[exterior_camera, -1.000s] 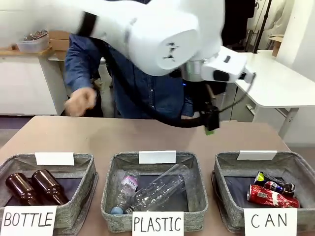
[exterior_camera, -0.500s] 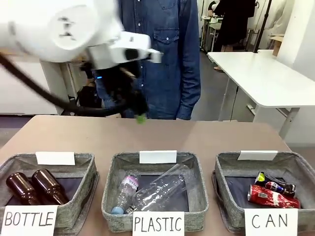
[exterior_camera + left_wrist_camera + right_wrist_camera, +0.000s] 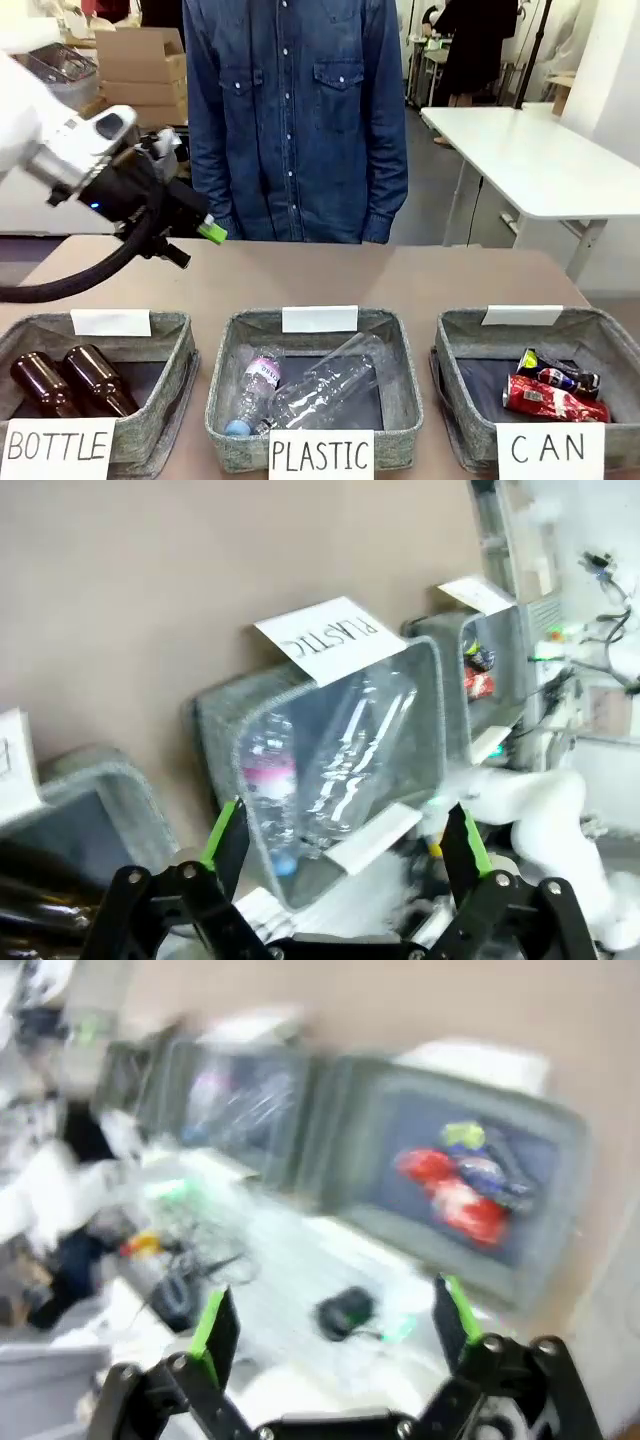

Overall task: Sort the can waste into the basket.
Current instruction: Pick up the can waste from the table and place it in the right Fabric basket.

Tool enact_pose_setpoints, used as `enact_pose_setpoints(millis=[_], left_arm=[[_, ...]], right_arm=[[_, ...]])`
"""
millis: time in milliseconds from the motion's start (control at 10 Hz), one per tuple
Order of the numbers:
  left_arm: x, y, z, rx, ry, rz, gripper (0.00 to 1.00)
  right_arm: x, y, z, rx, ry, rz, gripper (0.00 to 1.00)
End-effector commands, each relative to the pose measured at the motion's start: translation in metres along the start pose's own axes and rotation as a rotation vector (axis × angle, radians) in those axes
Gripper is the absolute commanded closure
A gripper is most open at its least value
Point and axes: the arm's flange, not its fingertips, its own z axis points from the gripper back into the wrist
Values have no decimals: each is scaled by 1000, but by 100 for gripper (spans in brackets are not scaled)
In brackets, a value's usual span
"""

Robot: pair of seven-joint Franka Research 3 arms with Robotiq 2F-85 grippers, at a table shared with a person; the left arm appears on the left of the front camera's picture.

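Nearest the camera, three grey fabric baskets sit in a row along the table's front edge, each with a hand-lettered card. The one on the robot's right, the basket marked CAN (image 3: 600, 325), holds both pieces of can waste: a red can (image 3: 552, 399) lying on its side, with a dark blue-black can (image 3: 556, 374) resting just behind and touching it. The middle PLASTIC basket (image 3: 228, 365) holds clear plastic bottles (image 3: 320, 385), and the BOTTLE basket (image 3: 176, 350) on the robot's left holds two brown glass bottles (image 3: 62, 382).

Behind the baskets the brown table (image 3: 420, 280) is bare. Above its far left corner hangs the left gripper (image 3: 195, 243), empty, its green-padded fingers spread wide apart. A second ago this arm hung a little right of the middle, behind the gap between the PLASTIC and CAN baskets; half a second ago it was crossing the middle; now it has swung back to its own side. The right gripper (image 3: 330, 1325) also stands open with nothing between its fingers, looking down from a height in a blurred view in which the cans show in their basket.

Beyond the table a person in a denim shirt (image 3: 295, 110) stands upright, hands hidden.

With both cans in the right basket, no can left on the table and both arms drawn clear, the sorting appears finished.
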Motion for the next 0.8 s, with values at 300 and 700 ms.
enact_pose_setpoints(millis=[300,700], left_arm=[[-117,62,47,-581,-671,161,0],[-7,41,71,-415,-447,289,0]], right_arm=[[52,74,-143,596,310,-313,0],[54,69,-158,594,309,-246,0]])
